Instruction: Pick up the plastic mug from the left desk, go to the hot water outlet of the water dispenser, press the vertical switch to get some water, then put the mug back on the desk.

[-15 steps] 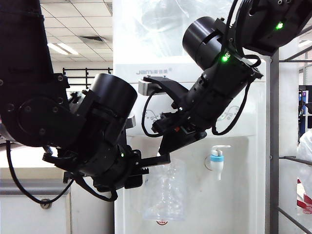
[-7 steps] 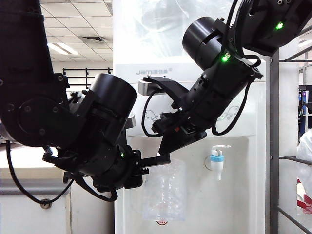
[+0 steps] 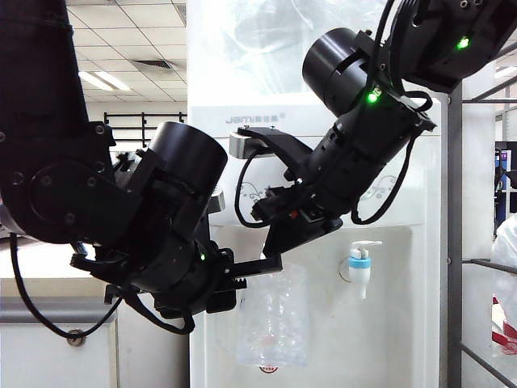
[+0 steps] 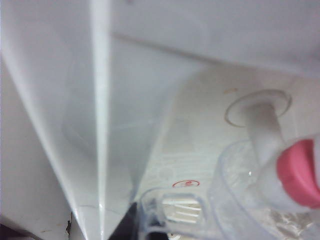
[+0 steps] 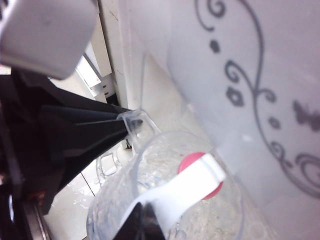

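Observation:
The clear dimpled plastic mug (image 3: 275,319) hangs in front of the water dispenser (image 3: 404,323), under the hot water outlet (image 4: 300,172) with its red-pink collar. My left gripper (image 3: 242,280) is shut on the mug's handle (image 4: 172,209); in the left wrist view that gripper (image 4: 145,231) shows as dark fingertips at the handle. My right gripper (image 5: 145,225) is shut, its tips against the white vertical switch (image 5: 185,187) over the mug's mouth (image 5: 165,200). In the exterior view the right gripper (image 3: 275,242) hides the hot tap.
A white tap with a blue collar (image 3: 359,267) sticks out of the dispenser's recess to the right of the mug. The left desk (image 3: 48,291), with a grey front and round lock (image 3: 75,335), is at the lower left. A metal rack (image 3: 456,242) stands at the right.

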